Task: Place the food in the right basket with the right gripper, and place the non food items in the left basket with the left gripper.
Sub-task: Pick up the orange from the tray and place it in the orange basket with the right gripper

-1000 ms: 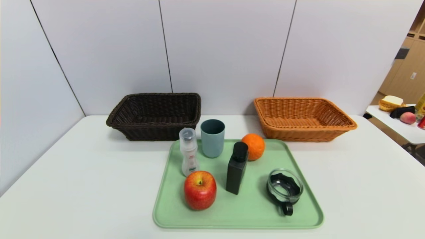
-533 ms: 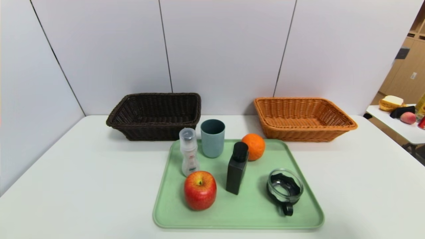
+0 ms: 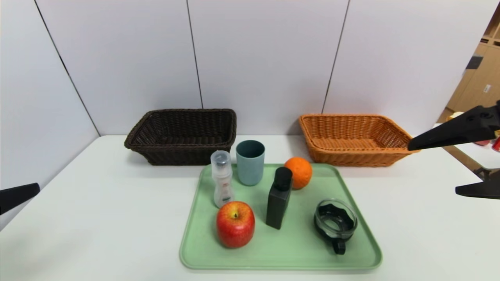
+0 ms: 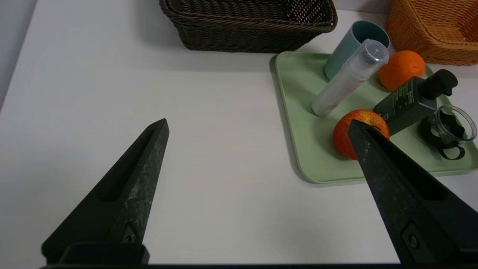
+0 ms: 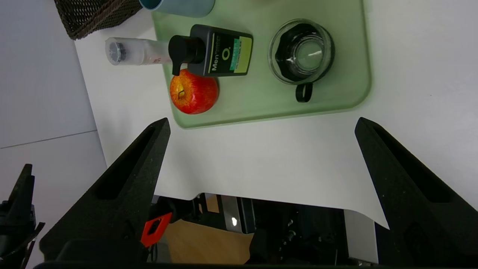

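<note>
White table [image 3: 97, 218]: both open grippers, left gripper [image 4: 257, 127], right gripper [image 5: 261, 125], hover apart.

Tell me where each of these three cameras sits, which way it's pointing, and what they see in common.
Head view: from the robot's head, forward and down onto the green tray and both baskets; the left hand and right hand enter at the edges.
Left wrist view: from the left arm, across the table toward the tray; its open fingers frame the scene.
Right wrist view: from the right arm, high above the table's near edge, looking down; its open fingers show.
Shared: all three see the red apple, black bottle and glass jar.
</note>
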